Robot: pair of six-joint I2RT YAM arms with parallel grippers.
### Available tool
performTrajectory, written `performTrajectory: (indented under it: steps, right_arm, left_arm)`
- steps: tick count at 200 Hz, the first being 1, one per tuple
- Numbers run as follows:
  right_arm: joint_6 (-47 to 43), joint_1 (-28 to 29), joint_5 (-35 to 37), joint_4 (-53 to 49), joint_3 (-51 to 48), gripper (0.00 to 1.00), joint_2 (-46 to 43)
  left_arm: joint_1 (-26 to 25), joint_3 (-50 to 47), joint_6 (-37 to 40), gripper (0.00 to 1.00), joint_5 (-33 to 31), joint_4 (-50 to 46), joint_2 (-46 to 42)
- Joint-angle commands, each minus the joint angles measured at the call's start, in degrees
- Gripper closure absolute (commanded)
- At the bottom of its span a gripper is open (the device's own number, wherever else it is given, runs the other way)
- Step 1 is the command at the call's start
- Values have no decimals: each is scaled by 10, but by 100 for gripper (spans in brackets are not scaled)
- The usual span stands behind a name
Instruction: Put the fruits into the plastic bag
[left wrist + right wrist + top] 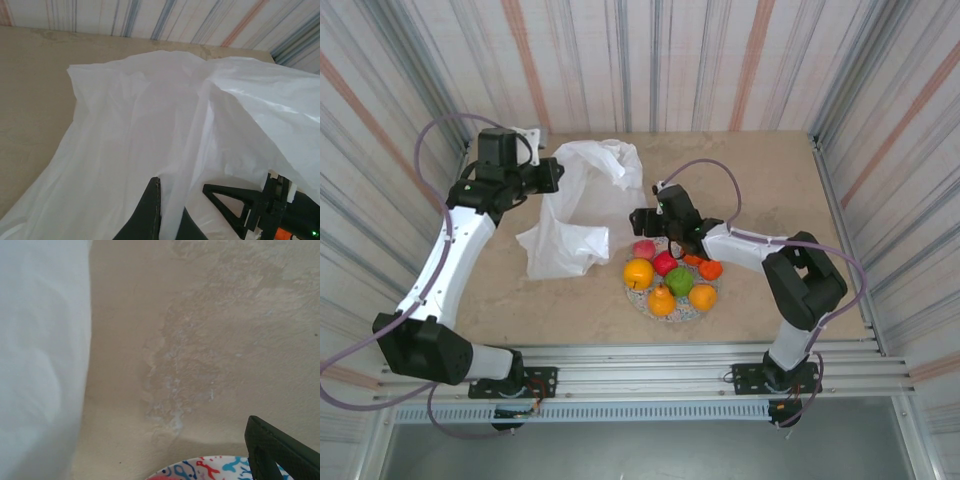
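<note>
The beige worktop (760, 190) is the biggest thing on my screens. On it the plastic bag (582, 210) lies crumpled, at about 10 o'clock from the plate. Its far edge is lifted clear of the surface. On my left wrist feed the plastic bag (165, 130) spreads as white folds, with bare worktop (30, 100) at 9 o'clock.

My left arm (445, 260) reaches up the 9 o'clock side and bends in toward the bag. My right arm (800, 280) comes in from 3 o'clock, low over the plate.

The speckled plate (682, 313) sits just beside the bag's near corner. Its rim (200, 467) shows at 6 o'clock on my right wrist feed, and the bag (40, 350) runs down the 9 o'clock side there.

The left gripper (558, 176) is at the bag's raised edge. On the wrist feed the left gripper (171, 200) has its jaws pinched together on a fold of the plastic.

The right gripper (638, 218) hovers at the plate's 11 o'clock rim, next to the bag. I see one finger (280, 450), but its jaws are open.

All the fruits are on the plate:
- the pink fruit (643, 248) at 11 o'clock
- the red fruit (665, 263) at 12
- the green fruit (679, 281) in the middle
- the yellow-orange fruit (638, 272) at 9
- one orange fruit (662, 300) near 7
- a second orange fruit (702, 296) at 4
- the orange-red fruit (710, 268) at 2
</note>
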Motion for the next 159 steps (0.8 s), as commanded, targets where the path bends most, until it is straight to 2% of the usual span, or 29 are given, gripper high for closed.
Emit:
performTrajectory:
  steps: [1,18,46,76,102,125,159]
  right_arm:
    - [-29,-11,-29,1,-2,11,-30]
    - [-44,-12,-61,-14,7,11,-49]
    - [-68,-13,-44,-74,20,11,-64]
    - [-78,-16,-112,-81,11,9,-105]
    - [-112,-16,-150,-139,1,10,-162]
    - [-135,-4,-141,-211,-26,12,-216]
    - [-138,40,-121,-319,-58,15,-280]
  left_arm:
    - [6,11,16,100,9,-12,-10]
    - [6,4,32,100,-1,-19,-5]
    - [12,-5,50,100,-14,-19,-17]
    - [12,-22,40,100,35,2,-17]
    - [12,-16,18,100,57,-9,-13]
    - [15,-10,25,100,45,-31,-17]
    - [31,-34,18,100,57,-13,-29]
